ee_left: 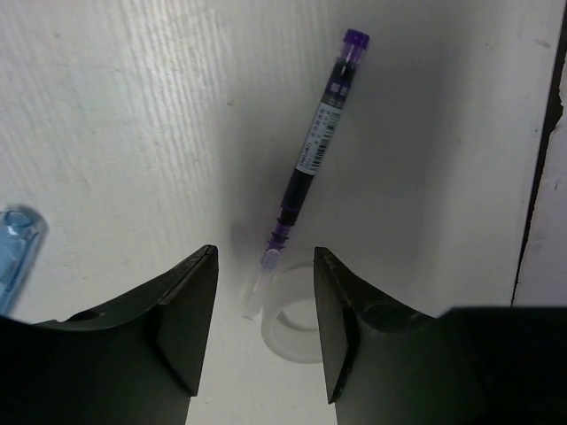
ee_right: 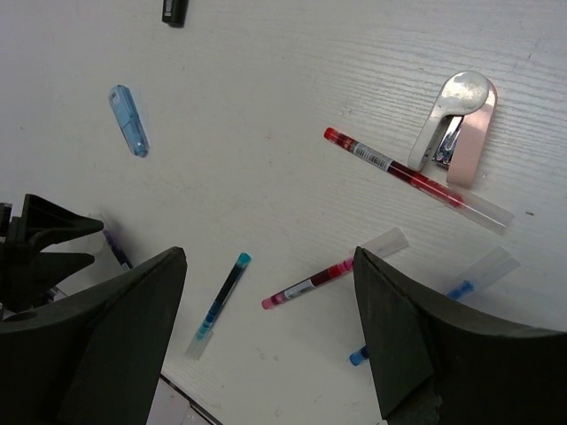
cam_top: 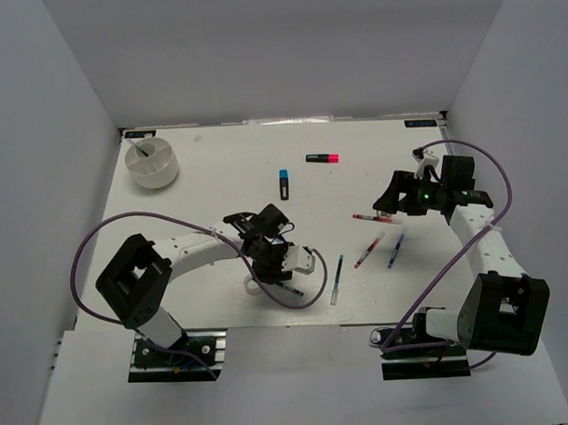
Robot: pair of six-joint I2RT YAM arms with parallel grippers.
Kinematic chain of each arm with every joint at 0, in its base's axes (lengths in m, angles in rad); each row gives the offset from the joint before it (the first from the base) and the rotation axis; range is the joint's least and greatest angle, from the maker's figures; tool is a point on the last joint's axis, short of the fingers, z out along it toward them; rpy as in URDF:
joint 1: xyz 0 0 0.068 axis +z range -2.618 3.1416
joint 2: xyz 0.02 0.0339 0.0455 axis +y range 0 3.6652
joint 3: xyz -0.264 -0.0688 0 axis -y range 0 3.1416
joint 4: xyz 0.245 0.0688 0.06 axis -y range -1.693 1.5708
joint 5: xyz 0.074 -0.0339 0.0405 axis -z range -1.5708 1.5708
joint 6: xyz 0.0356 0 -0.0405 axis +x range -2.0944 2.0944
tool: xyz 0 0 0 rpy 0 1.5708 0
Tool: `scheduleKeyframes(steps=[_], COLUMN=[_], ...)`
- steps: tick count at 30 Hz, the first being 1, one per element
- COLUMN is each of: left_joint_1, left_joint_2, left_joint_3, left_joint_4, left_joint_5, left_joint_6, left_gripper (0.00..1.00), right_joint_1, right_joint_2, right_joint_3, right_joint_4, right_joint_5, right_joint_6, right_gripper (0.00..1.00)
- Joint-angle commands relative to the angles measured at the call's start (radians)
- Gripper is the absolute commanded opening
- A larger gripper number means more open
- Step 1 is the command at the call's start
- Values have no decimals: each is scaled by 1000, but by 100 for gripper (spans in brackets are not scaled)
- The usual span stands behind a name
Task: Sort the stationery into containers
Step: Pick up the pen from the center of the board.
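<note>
So the left gripper (ee_left: 264,257) is hanging low over the front part of the table (cam_top: 217,177), jaws standing apart with nothing pinched. The purple pen (ee_left: 314,146) is lying right in front of them, its clear end poking into the gap. Snag is, the tape ring (ee_left: 297,323) is sitting in that same gap, just beside the clear end, maybe touching it, hard to tell. My guess is it's going for the pen. If I were driving, I'd be sliding forward along the barrel toward the labelled bit before squeezing, so the fingers (ee_left: 190,301) are landing on the middle and not on the slippery tip plus half a tape ring. The angle is looking okay to me, since the pen is running nearly straight out between the jaws and they'd be closing across it. Going down until they're nearly brushing the table seems wise too, because a thin pen is easy to skate over. The tub (cam_top: 154,177) is sitting way off in the back left corner, well apart from all this, so a firm centred grip is going to matter for the long carry. Meanwhile the right gripper (ee_right: 270,257) is hovering spread wide over the red pens (ee_right: 416,177), holding nothing.
</note>
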Motion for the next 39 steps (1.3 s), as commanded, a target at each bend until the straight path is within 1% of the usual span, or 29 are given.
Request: scheduleKeyframes(steps=[1, 9, 13, 17, 23, 29, 34, 36, 39], left_joint_1=[-26, -79, -103, -128, -198, -249, -258, -269, -280], left_joint_2=[-27, 11, 16, 8, 22, 66, 92, 106, 106], left_joint_3=[-16, -30, -44, -47, -41, -30, -48, -61, -71], left_joint_4=[44, 94, 122, 133, 140, 139, 169, 179, 180], left_joint_5=[-17, -55, -66, -65, -77, -80, -88, -85, -83], left_joint_6=[12, -11, -5, -2, -5, -5, -5, -8, -7], left_gripper=[57, 56, 51, 50, 49, 48, 46, 44, 31], right_joint_1=[-5, -5, -8, -8, -7, -8, -10, -7, -2], right_joint_2=[-21, -16, -19, -15, -5, -7, -7, -10, 1], right_joint_3=[0, -5, -2, 0, 4, 7, 12, 13, 23], right_joint_4=[-2, 10, 7, 7, 13, 10, 7, 9, -4], right_joint_5=[-24, -39, -39, -39, -44, -43, -49, -55, -85], right_joint_6=[-11, 4, -1, -2, 4, -1, -1, -8, -22], right_gripper=[81, 81, 81, 81, 81, 81, 81, 81, 79])
